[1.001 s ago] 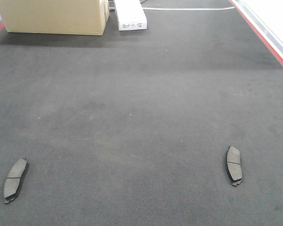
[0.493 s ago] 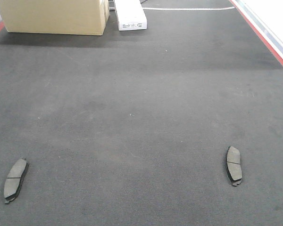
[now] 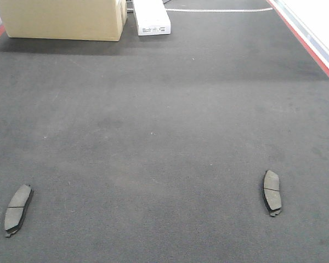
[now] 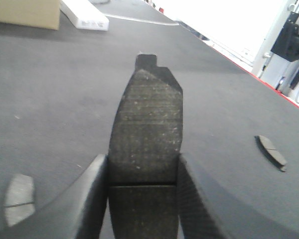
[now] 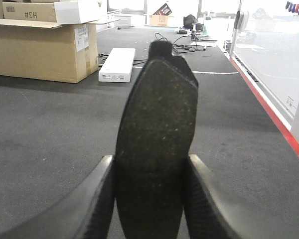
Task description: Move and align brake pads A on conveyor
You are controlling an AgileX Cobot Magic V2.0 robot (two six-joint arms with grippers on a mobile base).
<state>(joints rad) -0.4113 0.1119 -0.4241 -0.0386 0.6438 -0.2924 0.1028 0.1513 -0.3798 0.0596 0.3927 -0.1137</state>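
From the front view I see the conveyor (image 3: 164, 137), a wide dark felt-like belt with a red strip along its right edge. Taking the cardboard box (image 3: 60, 19) at the far left as my landmark, a white carton (image 3: 151, 17) lies just right of it; its label is too small to read. Two brake pads lie flat well nearer than the box: the left pad (image 3: 17, 209) almost straight below it, the right pad (image 3: 272, 192) far to the right. Neither gripper shows here.

On the left wrist view, the left gripper (image 4: 142, 199) is clamped on a third pad (image 4: 145, 164), held upright between both fingers, cross groove low. Box and carton sit far behind; two pads lie on the belt either side.

On the right wrist view, the right gripper (image 5: 149, 204) grips a fourth pad (image 5: 154, 149) the same way. I read "#CH" on a carton stacked on the box (image 5: 40, 47). Behind are cables and bright windows.
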